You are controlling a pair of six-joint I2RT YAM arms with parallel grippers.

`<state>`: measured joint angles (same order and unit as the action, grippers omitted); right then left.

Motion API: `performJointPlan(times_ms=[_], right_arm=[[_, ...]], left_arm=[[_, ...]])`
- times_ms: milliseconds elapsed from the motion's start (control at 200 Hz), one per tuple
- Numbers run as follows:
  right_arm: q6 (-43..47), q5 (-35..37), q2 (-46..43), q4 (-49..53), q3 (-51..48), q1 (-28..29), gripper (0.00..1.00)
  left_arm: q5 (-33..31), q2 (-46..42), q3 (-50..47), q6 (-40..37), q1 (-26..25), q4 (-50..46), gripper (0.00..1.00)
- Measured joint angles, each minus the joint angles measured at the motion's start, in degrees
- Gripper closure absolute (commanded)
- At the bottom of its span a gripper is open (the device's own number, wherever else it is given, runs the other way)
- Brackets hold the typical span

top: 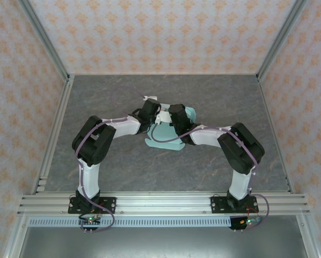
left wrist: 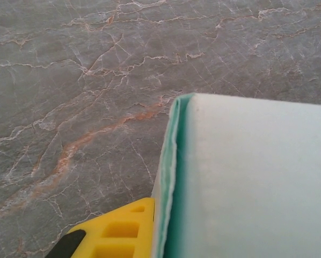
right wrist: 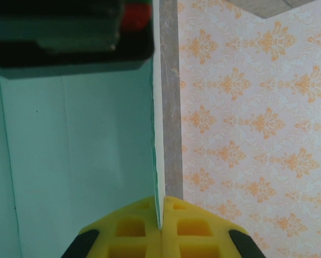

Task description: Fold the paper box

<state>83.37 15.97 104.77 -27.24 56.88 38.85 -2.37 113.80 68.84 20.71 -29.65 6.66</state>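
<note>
Boxed-in bay, walls papered in cream wallpaper (top: 150, 32) with an orange damask print. Floor of the bay is a grey marble-patterned table top (top: 123, 166). A silver aluminium rail (top: 160, 203) runs across the near edge, with both arm bases bolted to it.

Both arms bend inward and meet over the middle of the table. Between them is the paper box (top: 166, 141), pale mint-green thin card, not lying wholly flat. One part rests on the table on the near side of the wrists. Another part shows just right of the right wrist, on the far side.

Left gripper (top: 151, 115): seen from its own wrist, one yellow finger (left wrist: 117, 234) of ribbed plastic shows at the bottom. Its inner side touches a doubled edge of the card. The card rises from there and covers the right half of that view, with marble table top to the left. The second finger is hidden behind the card, but this gripper is clenched on it.

Right gripper (right wrist: 161, 207): two yellow fingers are pressed together, and the thin card edge runs straight down into the seam between them. It is clenched on the paper box. The mint panel spreads left of the seam, with a faint crease line down it. Above sits a blurred black block (right wrist: 69, 48) with a red spot. To the right of the seam are a strip of the grey marble table top and more wallpaper.
</note>
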Motion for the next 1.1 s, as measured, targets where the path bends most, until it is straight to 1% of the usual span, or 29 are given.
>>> performJointPlan(times_ms=[165, 230, 300, 385, 490, 646, 791, 876, 906, 996, 1101], right_arm=[[-0.22, 0.15, 0.00, 0.20, 0.13, -0.02, 1.00], [-0.42, 0.13, -0.02, 0.20, 0.15, -0.02, 0.99], [-0.90, 0.11, -0.04, 0.35, 0.22, -0.02, 0.93], [-2.32, -0.52, -0.57, 0.90, 0.22, -0.04, 0.83], [-4.85, -0.96, -2.34, 2.58, 0.22, 0.00, 0.73], [-9.27, -1.25, -4.92, 5.68, 0.22, 0.00, 0.65], [-15.78, -2.60, -8.33, 8.74, 0.13, 0.00, 0.61], [-20.70, -4.13, -11.78, 10.95, -0.55, 0.00, 0.57], [-23.08, -4.87, -13.44, 12.09, -0.66, 0.00, 0.55], [-31.50, -7.65, -18.88, 16.33, -0.68, -0.33, 0.45], [-41.51, -10.86, -25.05, 22.10, -0.66, -1.97, 0.42]], left_arm=[[1.70, 0.00, -0.17, -1.18, 0.57, 0.42, 1.00], [2.29, -0.02, -0.37, -1.57, 0.83, 0.72, 1.00], [2.71, -0.02, -0.57, -2.12, 0.96, 1.20, 1.00], [3.08, -0.04, -0.96, -2.67, 1.20, 1.95, 1.00], [3.17, -0.07, -1.73, -2.69, 2.62, 3.45, 1.00], [3.02, -0.68, -3.10, -3.04, 4.70, 4.92, 1.00], [2.95, -1.64, -4.22, -4.00, 4.90, 4.70, 1.00], [2.97, -2.43, -4.79, -4.33, 4.90, 4.09, 1.00], [2.97, -2.97, -5.16, -4.35, 4.90, 3.76, 1.00], [2.97, -5.01, -6.56, -4.70, 4.92, 2.99, 1.00], [2.97, -7.72, -8.74, -5.68, 5.03, 2.75, 1.00]])
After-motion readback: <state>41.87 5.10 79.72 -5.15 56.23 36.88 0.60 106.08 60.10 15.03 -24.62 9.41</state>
